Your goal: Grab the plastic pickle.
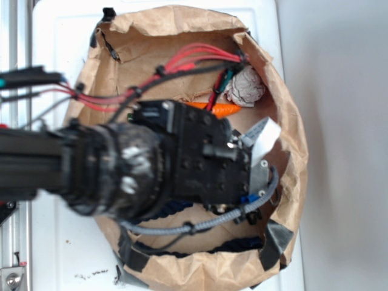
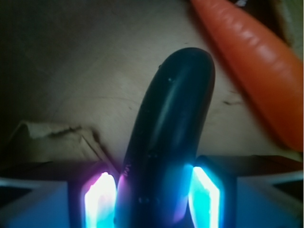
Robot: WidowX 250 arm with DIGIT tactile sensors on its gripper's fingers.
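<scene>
arm reaches into the paper bag (image 1: 285, 115), pincer (image 2: 152, 194) clamped on the plastic pickle (image 2: 171, 133) (beside the carrot (image 2: 256, 66)).

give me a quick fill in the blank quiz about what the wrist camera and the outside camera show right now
1. The pickle sits between the two glowing ____.
2. The vegetable lying to the pickle's right in the wrist view is a ____.
3. In the exterior view, the robot arm reaches into a brown ____ bag.
4. The colour of the carrot is ____.

Missing words: jaws; carrot; paper; orange
</scene>
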